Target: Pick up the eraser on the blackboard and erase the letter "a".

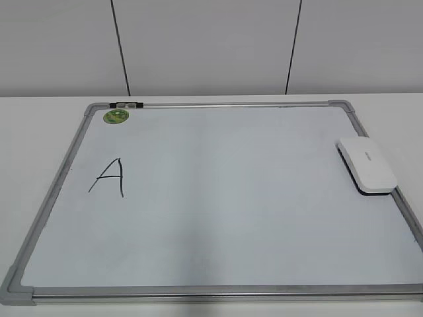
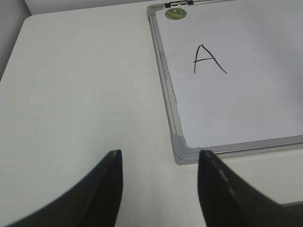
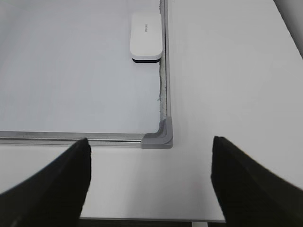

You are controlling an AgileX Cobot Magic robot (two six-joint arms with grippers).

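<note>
exterior view: the blackboard (image 1: 218,198) lies flat on a white table (image 1: 39,112); the eraser (image 1: 367,165) rests on its right edge, well apart from a black uppercase "a" (image 1: 109,177) at left, below a green sticker (image 1: 116,116).

left wrist view: the left gripper (image 2: 160,163) is spread open, holding nothing, above the table beside the board's corner.

right wrist view: the right gripper (image 3: 150,156) is open and empty; the eraser sits against the frame.

Open board surface (image 1: 231,198) around eraser (image 1: 367,165) except right frame rail (image 3: 164,71) touching it
</note>
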